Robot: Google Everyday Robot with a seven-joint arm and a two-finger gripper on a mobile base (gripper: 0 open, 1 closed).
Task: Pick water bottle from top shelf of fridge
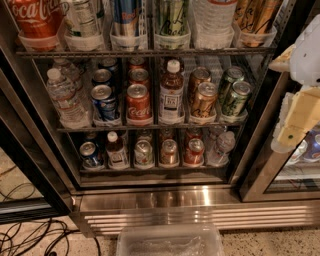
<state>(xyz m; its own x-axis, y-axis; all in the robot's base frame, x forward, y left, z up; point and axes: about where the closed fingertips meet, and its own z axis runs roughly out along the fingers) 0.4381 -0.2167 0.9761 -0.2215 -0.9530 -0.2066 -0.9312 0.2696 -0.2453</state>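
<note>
The gripper (299,107) sits at 3 o'clock, at the frame's right edge. It is a blocky white shell above a pale yellow, flat-sided piece, set in front of the glass door. It is open, and nothing is seen in its hold.

The water bottle (213,17) stands at about 1 o'clock against the upper edge. It is clear ribbed plastic and only its lower body is in view, seated in a clear plastic tub on the top shelf (150,52), a dark wire rack with a thin front rail. At its 9 o'clock side is a pale green can (171,17), and at its 3 o'clock side stand gold cans (255,15).

On the rack below, a brown tea bottle (171,90) with a white cap stands among round aluminium cans, with a crinkled clear bottle (65,97) at the left end.

The fridge (200,210) has a ribbed steel base grille. A cloudy plastic bin (170,240) lies at 6 o'clock on the speckled floor, and black cables (30,235) loop at 8 o'clock.
</note>
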